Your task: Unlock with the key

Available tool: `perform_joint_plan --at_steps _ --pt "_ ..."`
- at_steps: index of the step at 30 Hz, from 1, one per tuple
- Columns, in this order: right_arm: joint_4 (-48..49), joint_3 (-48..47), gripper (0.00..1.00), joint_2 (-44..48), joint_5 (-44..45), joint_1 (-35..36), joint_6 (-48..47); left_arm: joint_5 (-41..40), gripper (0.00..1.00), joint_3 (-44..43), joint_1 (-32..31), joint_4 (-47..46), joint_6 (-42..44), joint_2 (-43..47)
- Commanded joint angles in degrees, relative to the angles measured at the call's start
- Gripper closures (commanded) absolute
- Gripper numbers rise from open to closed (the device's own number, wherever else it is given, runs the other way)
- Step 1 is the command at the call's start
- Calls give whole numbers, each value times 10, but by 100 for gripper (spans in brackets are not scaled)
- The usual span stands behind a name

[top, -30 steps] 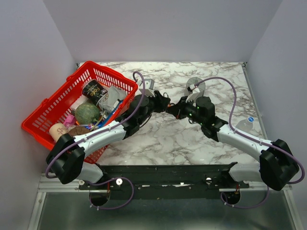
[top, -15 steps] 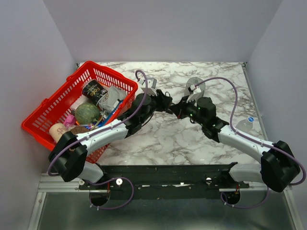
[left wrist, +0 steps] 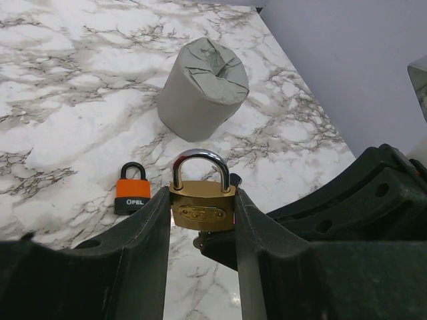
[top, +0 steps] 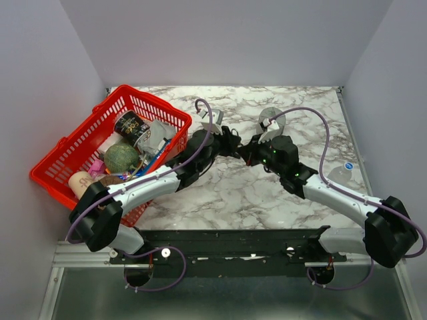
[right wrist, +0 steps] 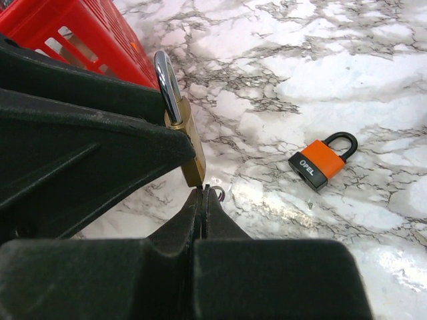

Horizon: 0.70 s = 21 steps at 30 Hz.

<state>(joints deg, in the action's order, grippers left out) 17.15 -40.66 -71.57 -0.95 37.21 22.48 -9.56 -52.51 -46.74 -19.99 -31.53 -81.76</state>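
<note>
My left gripper (left wrist: 202, 200) is shut on the brass padlock (left wrist: 202, 210) and holds it upright above the table, shackle up. The padlock also shows edge-on in the right wrist view (right wrist: 192, 152). My right gripper (right wrist: 203, 193) is shut, its tips right under the padlock's bottom edge. The key is pinched between its fingers and almost hidden; only a thin metal sliver and a small ring (right wrist: 219, 193) show at the tips. In the top view the two grippers (top: 232, 143) (top: 245, 151) meet mid-table. The orange padlock (left wrist: 131, 193) lies flat on the marble.
A grey paper-wrapped cylinder (left wrist: 202, 87) stands behind the padlocks. A red basket (top: 153, 105) full of items sits at the left. A small plastic bottle (top: 340, 173) lies near the right wall. The orange padlock also shows in the right wrist view (right wrist: 320, 162).
The left arm has shifted slightly forward and right, bringing the brass padlock closer onto the right gripper's tips. The right arm has barely moved.
</note>
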Motion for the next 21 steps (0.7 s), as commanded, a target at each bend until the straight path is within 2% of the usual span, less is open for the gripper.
perform_joint_plan --at_steps 1,21 --pt "82 -44 99 33 71 -3 -2 29 100 7 -27 61 22 -11" --pt "184 15 99 71 74 -3 16 67 100 6 -40 61 -6 -2"
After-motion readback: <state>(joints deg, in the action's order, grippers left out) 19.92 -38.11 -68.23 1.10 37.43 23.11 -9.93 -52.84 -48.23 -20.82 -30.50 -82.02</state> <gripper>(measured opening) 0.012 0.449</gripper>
